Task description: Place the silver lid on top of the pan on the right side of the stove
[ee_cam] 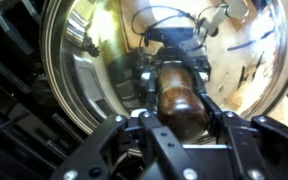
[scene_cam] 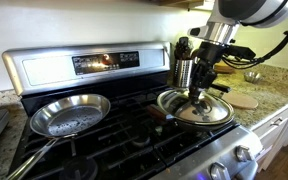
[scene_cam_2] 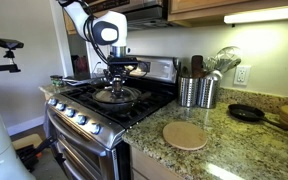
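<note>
The silver lid (scene_cam: 196, 110) lies over the right front burner of the stove (scene_cam: 104, 62), and also shows in the other exterior view (scene_cam_2: 114, 96). In the wrist view the lid (ee_cam: 94, 60) fills the frame, with its dark brown knob (ee_cam: 179, 95) between my fingers. My gripper (scene_cam: 199, 93) (scene_cam_2: 117, 82) (ee_cam: 180, 118) stands straight above the lid and is shut on the knob. A black pan (scene_cam_2: 246, 113) with a dark handle sits on the counter to the right of the stove, away from the lid. Whether anything lies under the lid is hidden.
A shiny steel frying pan (scene_cam: 72, 113) sits on the left burners. Metal utensil holders (scene_cam_2: 197, 90) stand on the granite counter beside the stove. A tan wooden disc (scene_cam_2: 186, 136) lies on the counter, and a small metal bowl (scene_cam: 254, 76) sits further back.
</note>
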